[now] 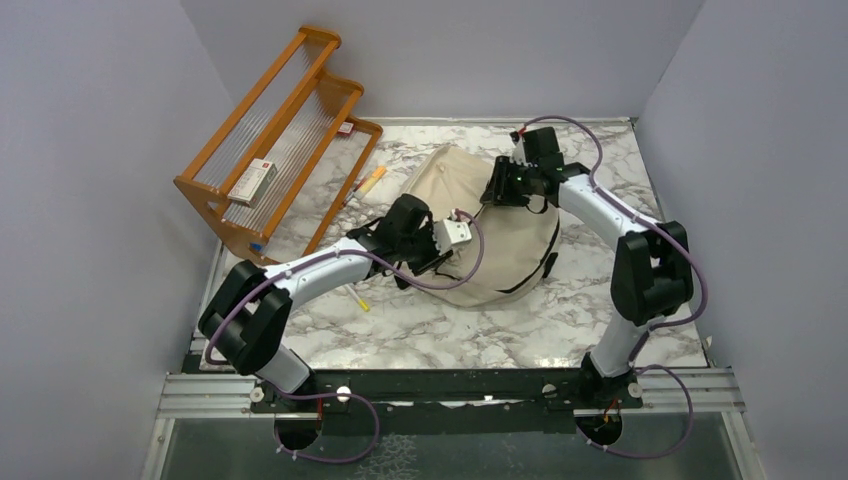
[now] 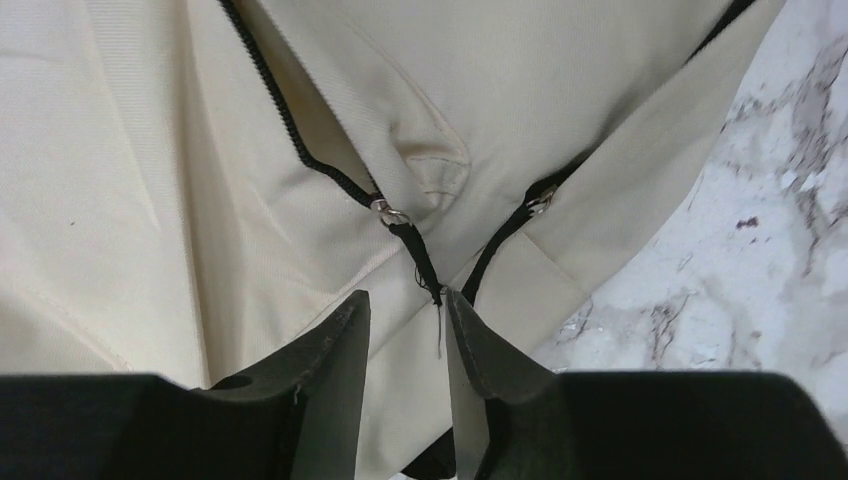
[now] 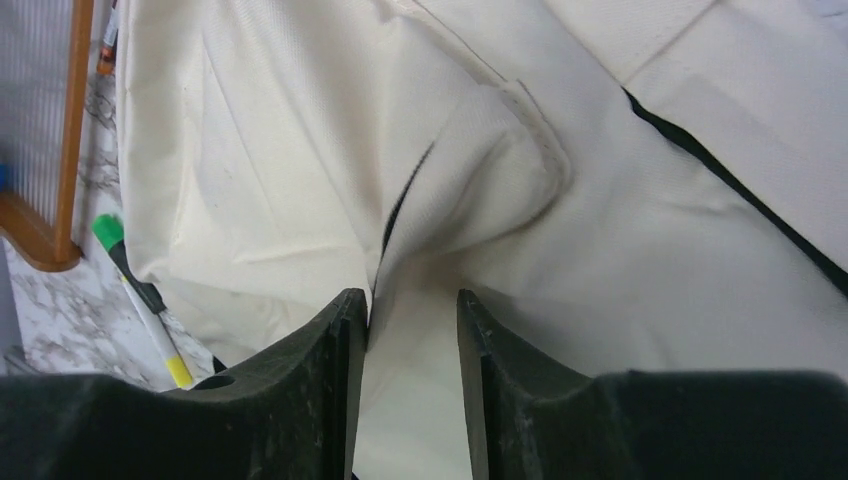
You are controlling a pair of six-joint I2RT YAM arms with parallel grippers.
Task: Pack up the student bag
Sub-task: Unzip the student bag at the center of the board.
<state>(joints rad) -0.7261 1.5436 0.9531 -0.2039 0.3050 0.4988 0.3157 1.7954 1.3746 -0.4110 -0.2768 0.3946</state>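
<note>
My top camera looks down from above and behind my arm bases [image 1: 292, 376] at 6 o'clock, covering the whole table [image 1: 560, 322]. Each wrist camera looks forward past its own fingers [image 2: 335, 380], very close to the bag [image 1: 450, 178], which all three views share.

Bright, even, soft overhead light, faint shadows; both wrist views blur the near dark fingers [image 2: 330, 390]

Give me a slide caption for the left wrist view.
Left gripper at a black zipper pull on the cream student bag.
</note>
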